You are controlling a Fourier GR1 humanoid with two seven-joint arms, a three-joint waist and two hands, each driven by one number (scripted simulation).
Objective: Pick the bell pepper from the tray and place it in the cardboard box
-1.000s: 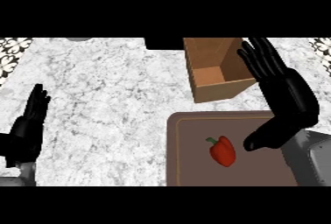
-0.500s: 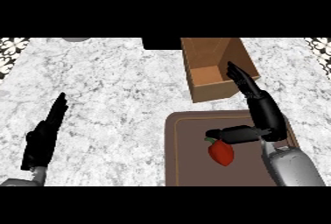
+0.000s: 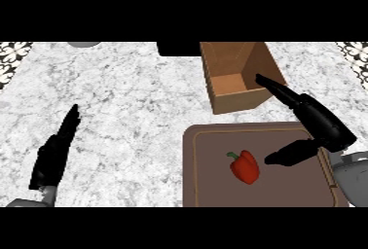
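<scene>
Looking steeply down at the marbled counter (image 3: 129, 97), found the red bell pepper (image 3: 245, 167) lying on the brown tray (image 3: 208, 160), near its middle, with the green stem turned toward the far left. Noted the cardboard box (image 3: 237, 99) standing open-topped on the counter just beyond the tray's far edge.

Saw the right hand (image 3: 320, 121) above the tray's right side, spread wide and grasping nothing. Found its fingers straight and stretched toward the box, the tips overlapping the box's near right corner; could not tell whether they touched it. Saw the thumb (image 3: 291, 153) jutting sideways toward the pepper, close beside it but apart.

Spotted the left hand (image 3: 54, 153) well off to the left over bare counter, seen edge-on, fingers straight, unladen, far from tray and box.
</scene>
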